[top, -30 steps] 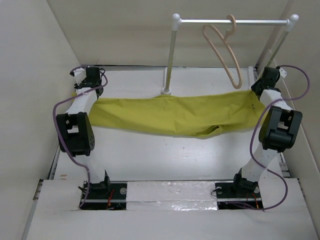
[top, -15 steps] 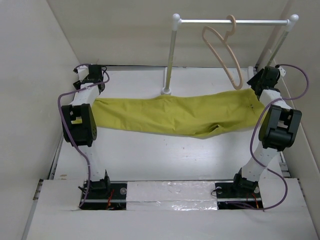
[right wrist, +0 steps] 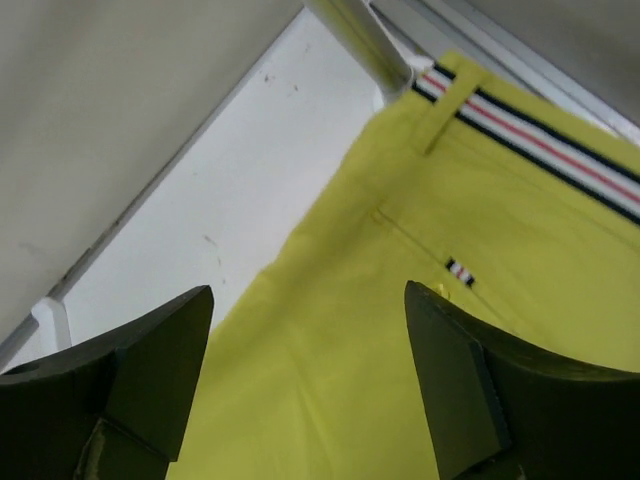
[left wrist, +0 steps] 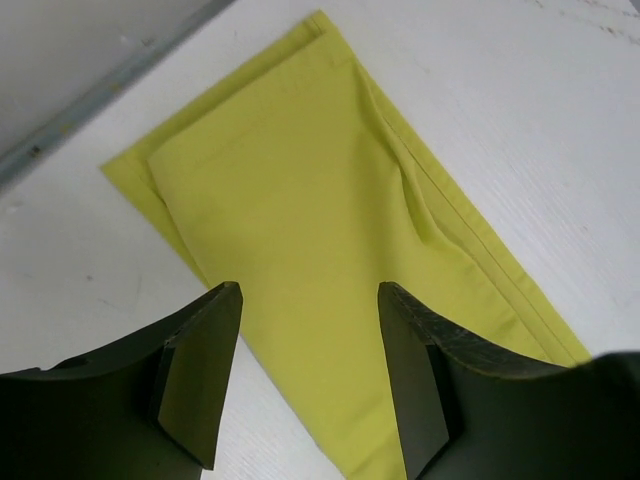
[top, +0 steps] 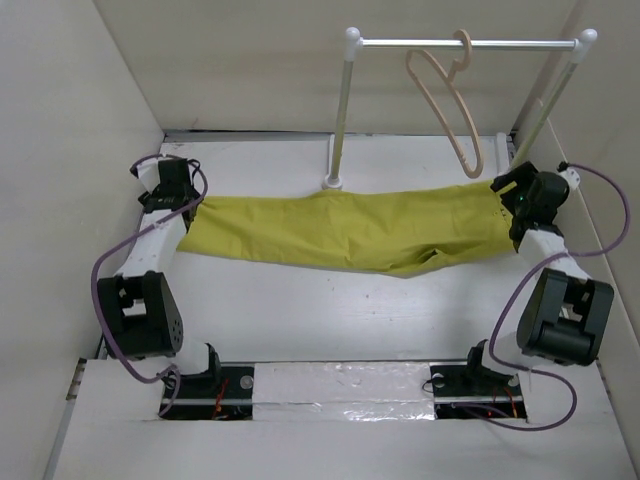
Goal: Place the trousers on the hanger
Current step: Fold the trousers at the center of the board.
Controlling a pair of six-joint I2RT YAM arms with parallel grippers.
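Observation:
The yellow-green trousers (top: 350, 228) lie stretched flat across the table, leg ends to the left and striped waistband (right wrist: 545, 145) to the right. My left gripper (top: 172, 192) hovers open above the leg ends (left wrist: 300, 190), nothing between its fingers (left wrist: 205, 370). Over the waist end, my right gripper (top: 516, 195) is also open, and the cloth (right wrist: 330, 360) lies below it untouched. The pale wooden hanger (top: 447, 100) hangs by its hook from the white rail (top: 465, 43) at the back right, apart from the trousers.
The white rail stand has a post and foot (top: 333, 180) just behind the trousers' middle and a second post (right wrist: 360, 40) close to the waistband. Side walls stand close to both arms. A taped strip (top: 340, 385) runs between the arm bases.
Both grippers have opened and let go of the trousers, which now lie flat on the table. Both arms have drawn back towards the near side, elbows lower.

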